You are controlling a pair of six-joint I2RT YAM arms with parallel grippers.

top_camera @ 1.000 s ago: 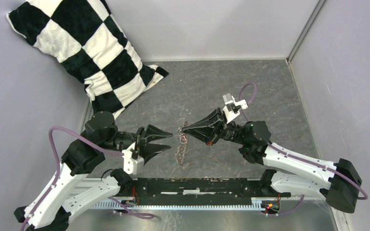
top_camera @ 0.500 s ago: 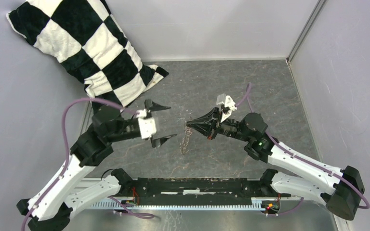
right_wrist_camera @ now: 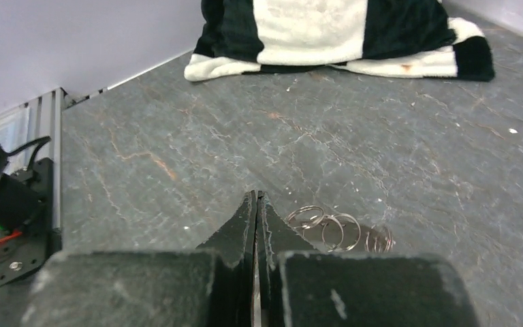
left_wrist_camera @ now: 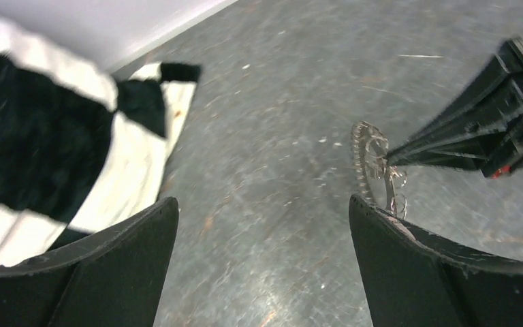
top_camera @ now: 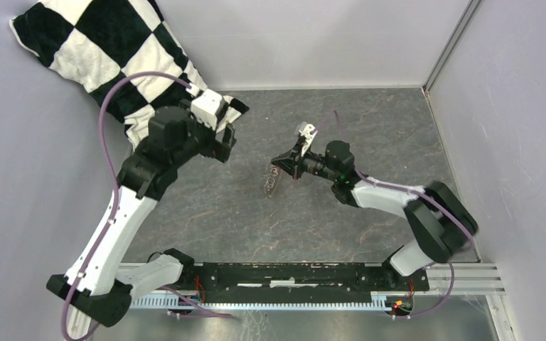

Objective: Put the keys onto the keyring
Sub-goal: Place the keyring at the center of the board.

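My left arm has swung up and back toward the checkered pillow (top_camera: pixel 114 57), elbow raised, and its end effector (left_wrist_camera: pixel 262 204) has spread wide and holds nothing. My right arm stretches low over the counter (top_camera: pixel 370 114), its end effector (top_camera: pixel 279 164) pinched shut on the keyring (top_camera: pixel 273 183) hanging from the tips. The left wrist view shows that chain dangling. The right wrist view shows only a few rings beside my tips. No key is discernible.
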